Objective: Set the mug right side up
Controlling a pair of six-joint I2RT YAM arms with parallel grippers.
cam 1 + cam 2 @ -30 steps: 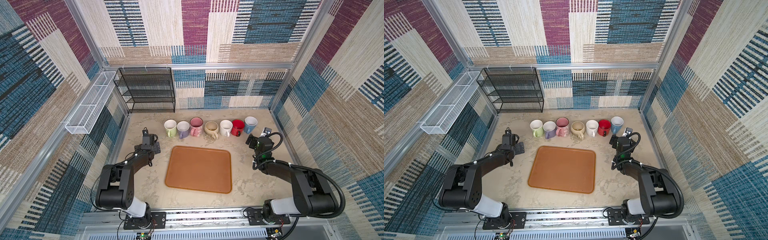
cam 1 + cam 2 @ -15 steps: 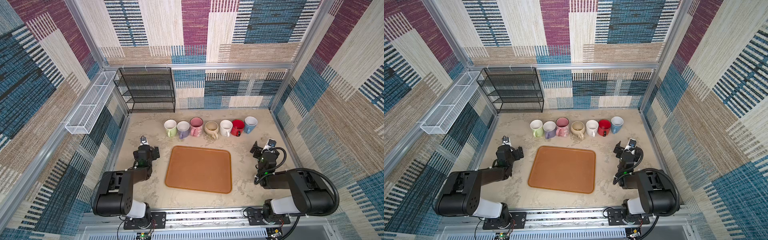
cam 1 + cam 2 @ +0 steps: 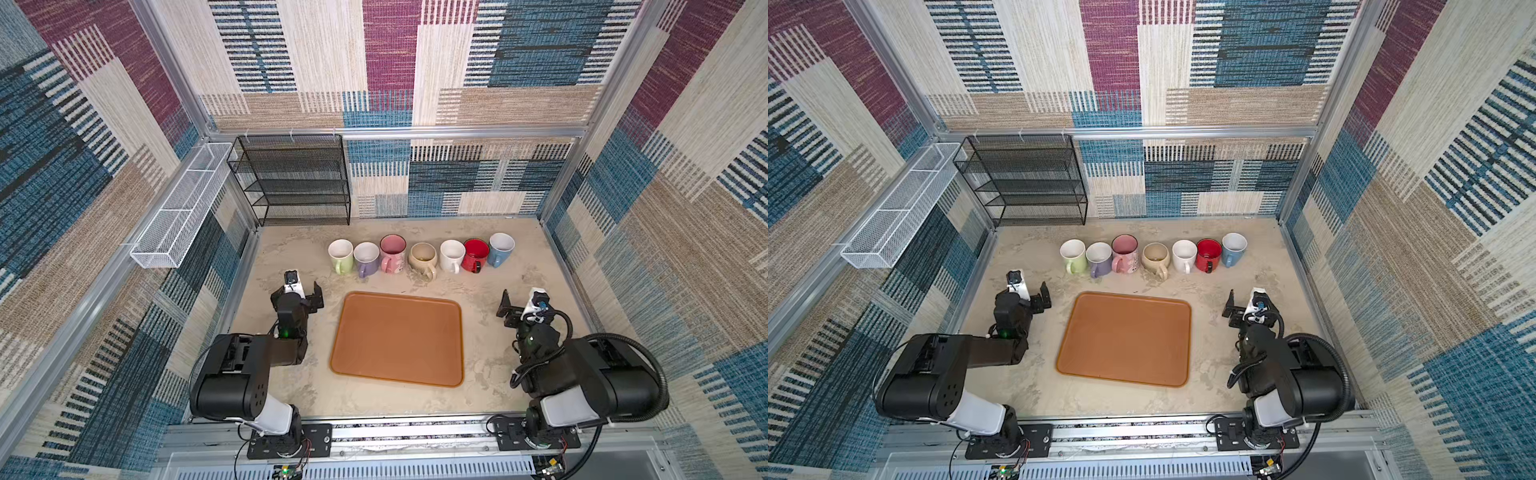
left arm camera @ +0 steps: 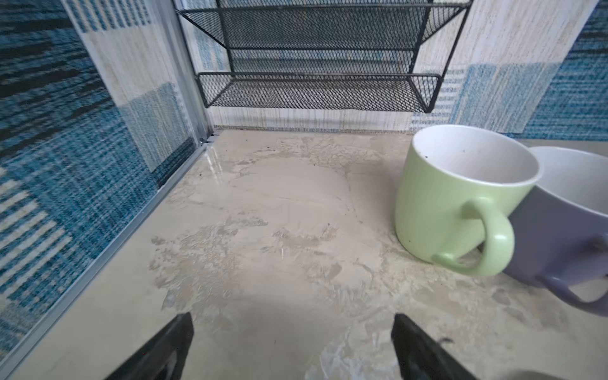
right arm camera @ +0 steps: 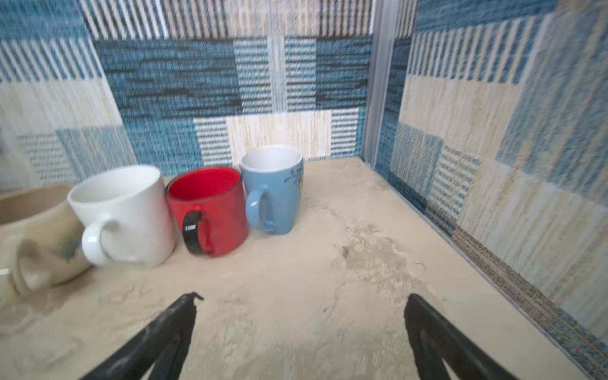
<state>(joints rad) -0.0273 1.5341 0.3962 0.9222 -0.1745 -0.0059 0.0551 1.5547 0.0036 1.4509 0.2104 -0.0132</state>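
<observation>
Several mugs stand in a row at the back of the table, all with their mouths up: green (image 3: pixel 340 255), purple (image 3: pixel 366 258), pink (image 3: pixel 392 252), beige (image 3: pixel 423 257), white (image 3: pixel 452 255), red (image 3: pixel 476 253) and blue (image 3: pixel 500 248). My left gripper (image 3: pixel 300 293) is open and empty, in front of and left of the green mug (image 4: pixel 454 197); bare tabletop lies between its fingertips (image 4: pixel 184 324). My right gripper (image 3: pixel 521 307) is open and empty too, in front of the blue mug (image 5: pixel 273 190) and the red mug (image 5: pixel 210 207), well apart from them.
An empty orange-brown tray (image 3: pixel 345 332) lies in the middle between the two arms. A black wire rack (image 3: pixel 291 178) stands against the back wall on the left. A white wire basket (image 3: pixel 178 208) hangs on the left wall. Enclosure walls close in both sides.
My right arm has folded back toward the front rail, so its open gripper is farther from the mug row. The mugs have not moved.
</observation>
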